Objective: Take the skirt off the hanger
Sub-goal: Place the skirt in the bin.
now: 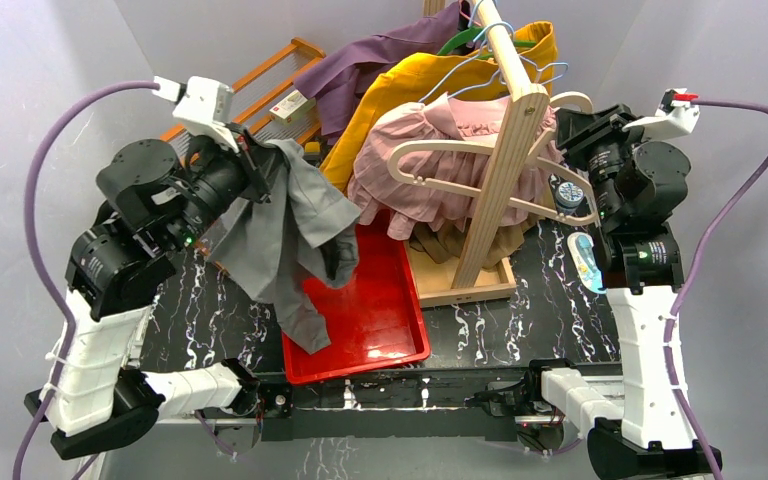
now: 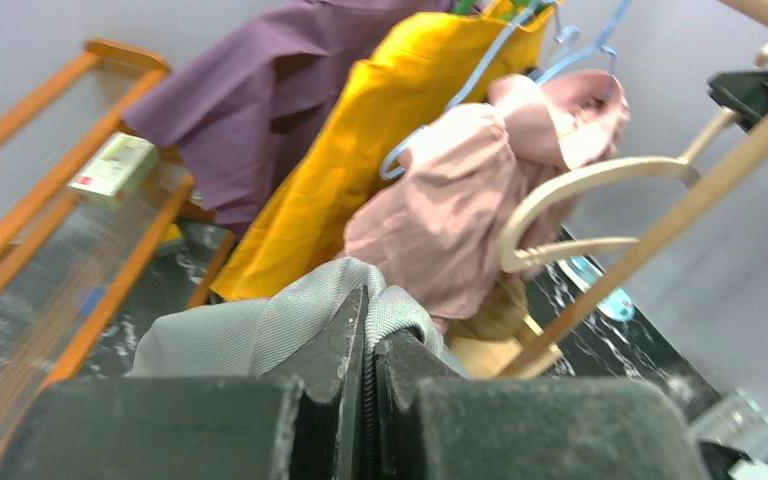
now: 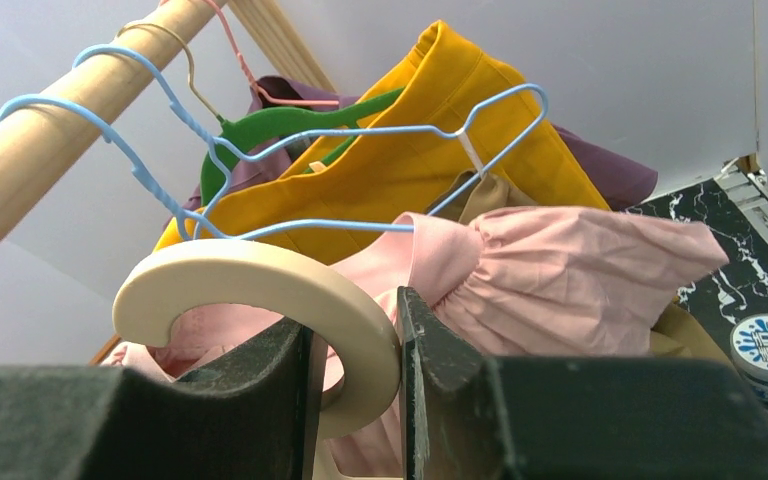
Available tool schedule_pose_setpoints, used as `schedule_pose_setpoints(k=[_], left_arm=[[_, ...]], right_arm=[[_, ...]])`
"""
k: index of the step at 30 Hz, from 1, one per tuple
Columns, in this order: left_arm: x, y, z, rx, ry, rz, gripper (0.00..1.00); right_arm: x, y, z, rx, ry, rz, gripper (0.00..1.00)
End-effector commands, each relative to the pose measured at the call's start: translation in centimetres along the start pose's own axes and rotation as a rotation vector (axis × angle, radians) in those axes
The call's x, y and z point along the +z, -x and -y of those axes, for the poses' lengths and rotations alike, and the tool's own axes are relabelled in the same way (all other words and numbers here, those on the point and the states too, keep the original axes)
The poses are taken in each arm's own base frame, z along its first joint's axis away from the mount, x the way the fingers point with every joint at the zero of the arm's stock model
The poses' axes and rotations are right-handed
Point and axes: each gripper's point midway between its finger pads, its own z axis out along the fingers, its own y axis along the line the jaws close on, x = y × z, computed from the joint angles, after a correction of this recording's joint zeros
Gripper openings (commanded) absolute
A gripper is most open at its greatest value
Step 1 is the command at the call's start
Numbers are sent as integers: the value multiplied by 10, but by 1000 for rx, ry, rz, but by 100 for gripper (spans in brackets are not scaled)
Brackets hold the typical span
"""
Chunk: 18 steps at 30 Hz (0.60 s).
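Note:
The grey skirt [image 1: 290, 230] hangs from my left gripper [image 1: 260, 160] and droops over the red tray [image 1: 380, 320]. Seen from the left wrist, the gripper [image 2: 372, 320] is shut, with a fold of the skirt [image 2: 240, 335] pinched between its tips. The cream hanger [image 1: 440, 150] sits apart from the skirt, in front of a pink garment [image 1: 430, 190], and carries no grey cloth. My right gripper [image 1: 570, 130] holds it by the hook. In the right wrist view the gripper [image 3: 355, 320] is shut on the hanger's curved hook [image 3: 260, 275].
A wooden clothes rack [image 1: 505, 160] stands at the back centre with yellow [image 1: 410, 80], purple [image 1: 360, 60] and pink garments on wire hangers. An orange slatted frame [image 1: 280, 75] leans at the back left. A round tin [image 1: 566, 193] and a small blue packet [image 1: 587, 262] lie near the right arm.

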Motion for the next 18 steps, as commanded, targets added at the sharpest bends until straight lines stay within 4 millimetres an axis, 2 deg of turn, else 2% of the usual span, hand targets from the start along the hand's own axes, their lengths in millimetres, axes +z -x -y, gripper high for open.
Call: schedule_pose_setpoints(k=[1,4,6,8,10,13,18], left_arm=[[9,-11,44,-64,-220,-27,0],[20,-32,66,-120,-321,-82,0],[27,-47,71,-167,-336,-108,0],[35,-68,66,-201,-300,-138,0],[39,-92,42,-223,-165,-159,0],[29,-121,-2,-214,46,-172,0],[-8,-138,-48,-140,240,-206,0]], right_arm=[[-7,20,-15,22,61,75,0],[-8,20,-16,22,66,74,0],[-10,23,-18,23,71,79,0],[-12,25,-20,27,76,84,0],[-13,26,-21,27,81,89,0],[-13,25,-20,27,79,84,0],[-10,19,-18,29,78,68,0]])
